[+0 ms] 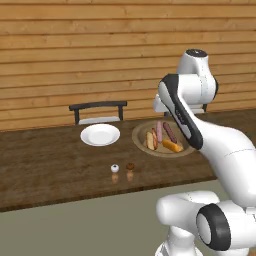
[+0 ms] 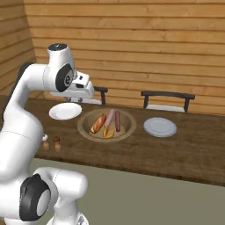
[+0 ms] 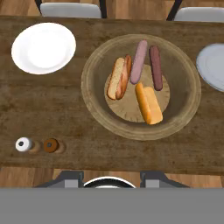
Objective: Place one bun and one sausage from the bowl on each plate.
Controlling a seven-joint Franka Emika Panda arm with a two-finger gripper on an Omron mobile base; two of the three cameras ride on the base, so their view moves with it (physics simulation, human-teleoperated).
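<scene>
Right now the gripper (image 3: 111, 177) hovers high above the table (image 3: 52, 109), nothing held; fingertips barely poke into the hand view, so jaw width I can't tell. Bowl (image 3: 94, 94) lies straight below and slightly far of it, holding two buns (image 3: 148, 104) and two sausages (image 3: 139, 61), long axes running roughly near-to-far. Left plate (image 3: 43, 47) bare; right plate (image 3: 212, 65) cut off by the frame edge.

We see the bowl (image 3: 141, 86) in the middle of the worktop (image 3: 87, 153), holding two buns (image 3: 119, 78) and two sausages (image 3: 139, 61), with one plate (image 3: 43, 47) to its left, another (image 3: 212, 65) to its right, and two shakers (image 3: 37, 145) in front near the left plate.
</scene>
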